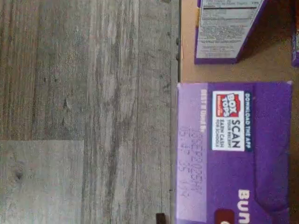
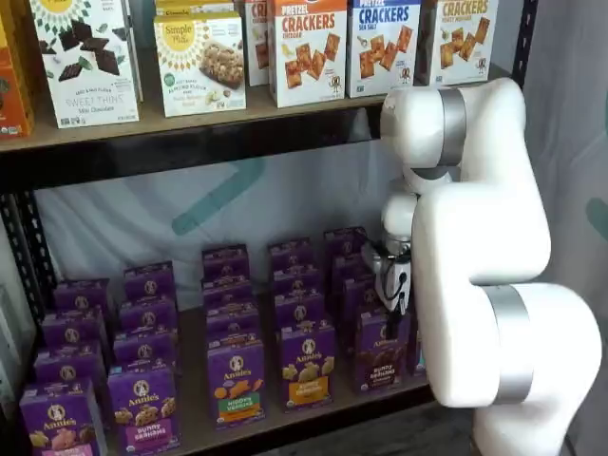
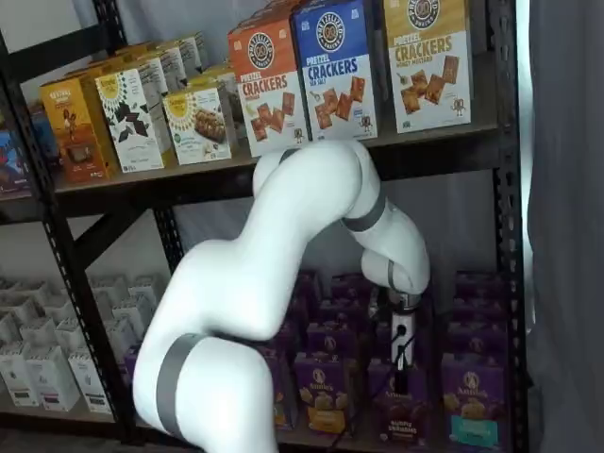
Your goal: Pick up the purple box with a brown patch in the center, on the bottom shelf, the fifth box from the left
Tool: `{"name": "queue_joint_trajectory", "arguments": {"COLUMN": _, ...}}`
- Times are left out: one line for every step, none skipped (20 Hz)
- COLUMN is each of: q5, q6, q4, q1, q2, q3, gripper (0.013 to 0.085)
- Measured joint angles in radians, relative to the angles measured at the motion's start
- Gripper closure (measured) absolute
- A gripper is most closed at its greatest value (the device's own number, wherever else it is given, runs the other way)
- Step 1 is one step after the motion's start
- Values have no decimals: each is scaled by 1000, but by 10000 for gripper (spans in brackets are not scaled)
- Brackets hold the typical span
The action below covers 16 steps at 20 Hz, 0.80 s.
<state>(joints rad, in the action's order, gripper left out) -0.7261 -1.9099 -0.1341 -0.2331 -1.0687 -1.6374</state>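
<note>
The purple box [image 2: 383, 351] stands upright at the front edge of the bottom shelf [image 2: 313, 410], its brown band reading "Bunny Grahams". In both shelf views it is the front carton of its row, with like purple cartons lined up behind it. Just beside it on one side stands a purple carton with an orange-yellow band [image 2: 307, 365]; on its other side, in a shelf view, a purple carton with a teal patch [image 3: 470, 398].

The gripper [image 3: 400, 351] hangs directly over the purple box [image 3: 399, 403], its white body above and the black fingers reaching down past the carton's top. The fingers are seen side-on and partly hidden by the arm; whether they have closed on the box cannot be told.

The wrist view looks down on the purple box's top flap [image 1: 233, 154], which carries a "Box Tops" label. The shelf's brown board [image 1: 187, 56] shows behind it, and grey wood-grain floor [image 1: 84, 112] lies beyond the shelf's front edge.
</note>
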Motion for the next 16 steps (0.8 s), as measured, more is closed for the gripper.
{"name": "queue_joint_trajectory", "arguments": {"q5": 1, "q6": 2, "q4": 2, "q1": 0, "q2": -2, "q3": -2, "gripper": 530}}
{"name": "queue_joint_trajectory", "arguments": {"q5": -2, "q6": 4, "q4": 4, "q1": 1, "q2": -4, "q3": -5, "gripper": 530}}
{"name": "queue_joint_trajectory", "arguments": {"q5": -3, "q6": 6, "q4": 5, "q1": 1, "q2": -6, "q3": -7, "gripper": 530}}
{"name": "queue_joint_trajectory", "arguments": {"q5": -9, "q6": 8, "q4": 7, "q1": 2, "q2": -8, "q3": -11, "gripper": 570}}
{"name": "queue_joint_trajectory", "arguments": {"q5": -12, "q6": 6, "q4": 5, "q1": 2, "q2": -9, "q3": -13, "gripper": 570}}
{"name": "queue_joint_trajectory", "arguments": {"q5": -15, "q6": 5, "q4": 3, "q1": 3, "q2": -10, "q3": -14, "gripper": 610}}
{"name": "queue_joint_trajectory", "arguments": {"q5": -17, "q6": 5, "q4": 2, "q1": 3, "q2": -10, "q3": -15, "gripper": 610}}
{"name": "queue_joint_trajectory", "arguments": {"q5": -17, "q6": 5, "q4": 1, "q1": 4, "q2": -10, "q3": -15, "gripper": 650}}
{"name": "queue_joint_trajectory", "arguments": {"q5": -10, "q6": 5, "q4": 1, "q1": 4, "q2": -9, "q3": -10, "gripper": 690}}
{"name": "queue_joint_trajectory", "arguments": {"q5": 0, "q6": 7, "q4": 3, "q1": 5, "q2": -7, "q3": -5, "gripper": 690}}
{"name": "queue_joint_trajectory", "arguments": {"q5": 8, "q6": 9, "q4": 5, "q1": 5, "q2": -5, "q3": 0, "gripper": 690}}
{"name": "queue_joint_trajectory", "arguments": {"q5": 11, "q6": 12, "q4": 8, "q1": 5, "q2": -5, "q3": 1, "gripper": 690}}
{"name": "queue_joint_trajectory", "arguments": {"q5": 16, "q6": 15, "q4": 13, "q1": 5, "q2": -4, "q3": 3, "gripper": 690}}
{"name": "queue_joint_trajectory", "arguments": {"q5": 18, "q6": 17, "q4": 15, "q1": 5, "q2": -4, "q3": 5, "gripper": 690}}
{"name": "queue_joint_trajectory", "arguments": {"q5": 19, "q6": 17, "q4": 15, "q1": 5, "q2": -3, "q3": 6, "gripper": 690}}
{"name": "queue_joint_trajectory", "arguments": {"q5": 17, "q6": 16, "q4": 14, "q1": 5, "q2": -2, "q3": 6, "gripper": 690}}
